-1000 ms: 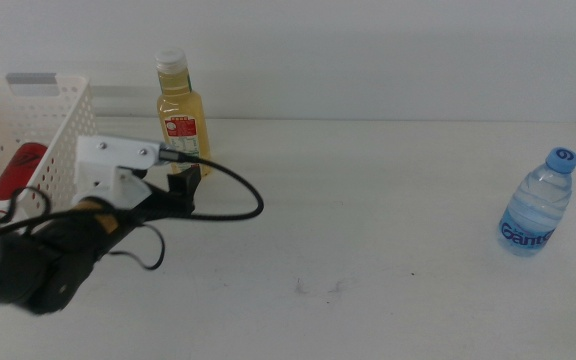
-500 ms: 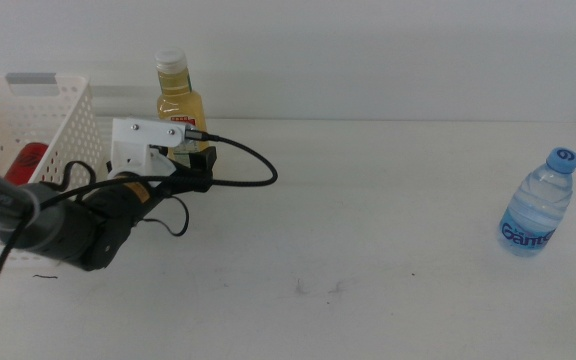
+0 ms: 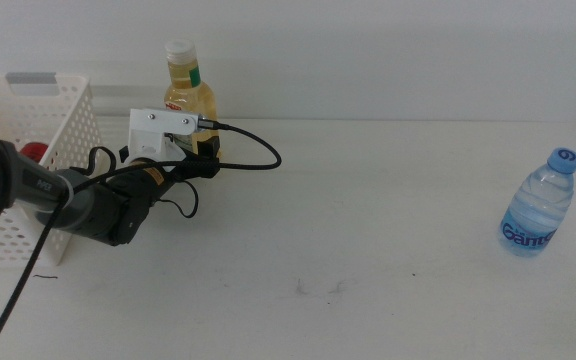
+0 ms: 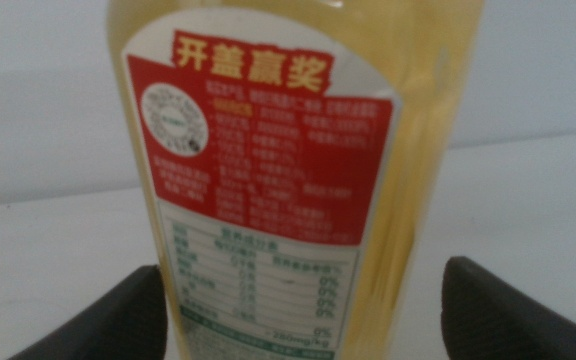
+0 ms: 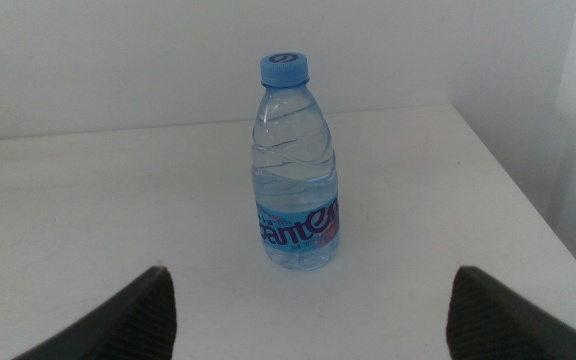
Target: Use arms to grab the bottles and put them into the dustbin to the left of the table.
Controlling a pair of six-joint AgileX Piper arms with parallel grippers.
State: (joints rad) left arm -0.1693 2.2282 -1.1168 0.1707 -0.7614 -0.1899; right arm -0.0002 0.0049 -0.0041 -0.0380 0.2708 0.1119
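Note:
The yellow-liquid bottle (image 3: 190, 88) with a white cap stands at the table's back left. Its red-white label (image 4: 258, 150) fills the left wrist view. My left gripper (image 3: 204, 147) is open with its jaws on either side of the bottle's lower body (image 4: 308, 300); one jaw is close against it and the other stands clear. The clear water bottle (image 3: 540, 205) with a blue cap stands upright at the far right. It also shows in the right wrist view (image 5: 296, 170), ahead of my open, empty right gripper (image 5: 308, 300). The red can (image 3: 30, 152) lies in the white dustbin (image 3: 8, 130).
The dustbin stands at the table's left edge, right beside my left arm (image 3: 88, 205), with a grey tab (image 3: 43, 79) on its rim. A black cable (image 3: 253, 160) loops from the gripper housing. The white wall runs just behind the yellow bottle. Small scuff marks (image 3: 318, 288) are on the table (image 3: 368, 220).
My left gripper has moved forward and to the right, from beside the dustbin up to the yellow bottle. The bottle has shifted slightly right. The water bottle has not moved.

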